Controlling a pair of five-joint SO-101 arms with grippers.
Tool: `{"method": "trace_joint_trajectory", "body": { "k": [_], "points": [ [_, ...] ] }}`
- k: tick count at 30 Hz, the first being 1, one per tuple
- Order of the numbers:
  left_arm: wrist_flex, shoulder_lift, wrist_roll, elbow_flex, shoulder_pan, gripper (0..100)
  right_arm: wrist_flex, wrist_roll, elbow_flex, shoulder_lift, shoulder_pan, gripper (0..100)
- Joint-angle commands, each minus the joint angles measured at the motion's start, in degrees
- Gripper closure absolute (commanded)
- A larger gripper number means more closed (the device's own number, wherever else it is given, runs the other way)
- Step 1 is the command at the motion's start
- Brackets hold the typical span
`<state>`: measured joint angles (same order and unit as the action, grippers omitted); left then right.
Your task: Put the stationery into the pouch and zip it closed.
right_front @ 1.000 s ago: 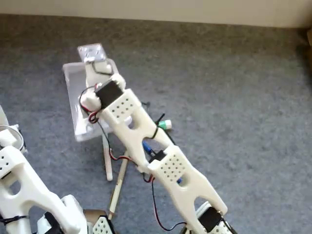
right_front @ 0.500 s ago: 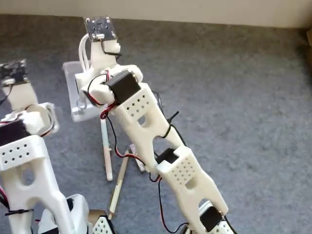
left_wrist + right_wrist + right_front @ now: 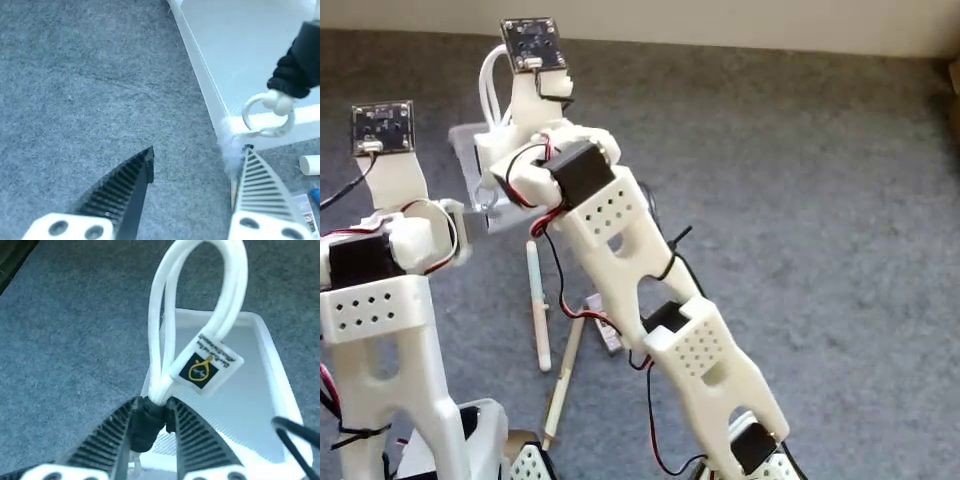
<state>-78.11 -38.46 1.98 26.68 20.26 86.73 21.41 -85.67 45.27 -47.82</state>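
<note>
The translucent white pouch (image 3: 468,160) lies at the far left of the grey carpet. My right gripper (image 3: 152,407) is shut on the black base of the pouch's white cord loop (image 3: 200,305), which stands up with a small tag (image 3: 205,365). My left gripper (image 3: 199,150) hangs open just off the pouch's near corner (image 3: 222,132), beside a white ring (image 3: 265,117) on the pull. A white pen (image 3: 537,300), a wooden pencil (image 3: 563,380) and a small flat item (image 3: 605,328) lie on the carpet in front of the pouch.
Grey carpet (image 3: 820,200) stretches to the right of the arms. The right arm (image 3: 630,260) reaches diagonally across the stationery. A pale wall edge (image 3: 720,25) runs along the back.
The left arm rose into view and came in to the pouch's near corner. The right wrist lifted and tipped back, standing the cord loop up, and the pouch shifted slightly away.
</note>
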Motion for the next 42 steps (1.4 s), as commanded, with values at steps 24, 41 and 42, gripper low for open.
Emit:
{"method": "trace_joint_trajectory", "body": {
  "k": [24, 41, 42],
  "points": [
    [22.95, -13.49, -4.84, 19.12, -1.54, 78, -1.63, -0.70, -3.03, -5.05, 0.84, 99.4],
    [38.51, -13.49, -4.84, 28.70, -1.89, 82, 0.48, -0.70, -3.12, -5.05, 0.84, 99.4],
    [39.21, -13.49, -4.84, 29.05, -1.89, 83, 0.84, -0.79, -3.12, -5.05, 0.84, 99.4]
  ]
}}
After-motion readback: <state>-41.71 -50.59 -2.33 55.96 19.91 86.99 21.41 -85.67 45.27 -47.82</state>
